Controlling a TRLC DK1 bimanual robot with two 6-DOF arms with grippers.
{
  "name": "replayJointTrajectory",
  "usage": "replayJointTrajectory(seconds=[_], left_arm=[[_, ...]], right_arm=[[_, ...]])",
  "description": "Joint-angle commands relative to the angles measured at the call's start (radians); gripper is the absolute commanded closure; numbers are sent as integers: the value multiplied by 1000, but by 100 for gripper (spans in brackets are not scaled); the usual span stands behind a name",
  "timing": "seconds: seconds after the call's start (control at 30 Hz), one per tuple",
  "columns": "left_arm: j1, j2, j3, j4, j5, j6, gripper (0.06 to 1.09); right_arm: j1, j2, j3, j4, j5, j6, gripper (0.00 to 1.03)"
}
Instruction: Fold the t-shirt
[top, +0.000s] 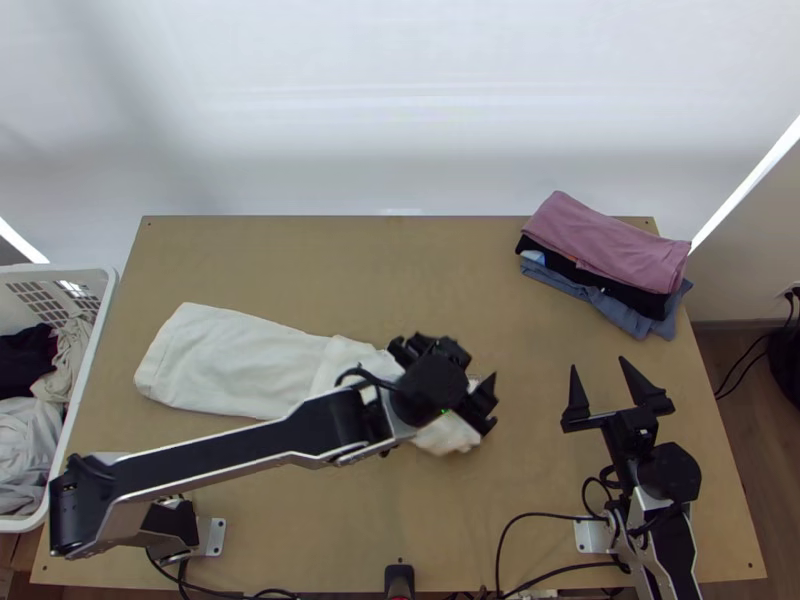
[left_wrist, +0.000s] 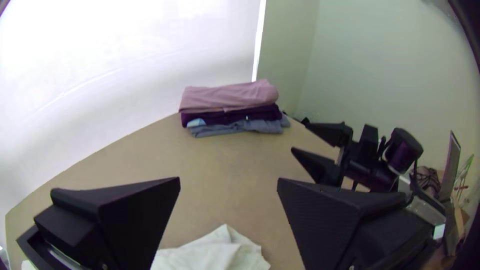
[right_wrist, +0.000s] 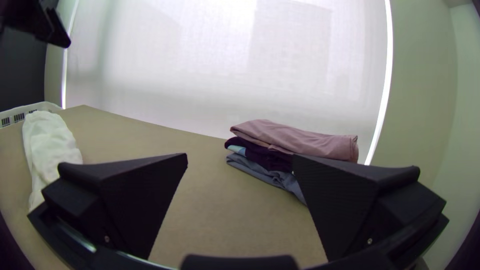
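Note:
A white t-shirt (top: 235, 362) lies as a long folded strip across the left and middle of the table, its right end bunched and partly hidden under the left arm. Over that end is my left gripper (top: 487, 388). In the left wrist view the same gripper (left_wrist: 228, 182) is open, with a corner of the white cloth (left_wrist: 215, 252) below and between its fingers. My right gripper (top: 615, 385) stands open at the table's right side, away from the shirt; in the right wrist view this gripper (right_wrist: 240, 160) has nothing between its fingers, and the white shirt (right_wrist: 47, 145) lies far off.
A stack of folded clothes, pink on top (top: 605, 243), sits at the table's back right corner. A white basket (top: 85, 385) holding dark and light clothes stands at the left edge. Black cables (top: 505, 530) run along the near edge. Bare tabletop (top: 400, 270) spans the back middle.

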Motion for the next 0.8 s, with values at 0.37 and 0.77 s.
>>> replayJointTrajectory(seconds=[0.37,0.77], left_arm=[[421,-180,9,-780,205,21,10],[682,-176,-328,-775,547,24,26]], right_arm=[[-4,4,-3,-22,11,7,5],[-4,4,-3,-22,11,7,5]])
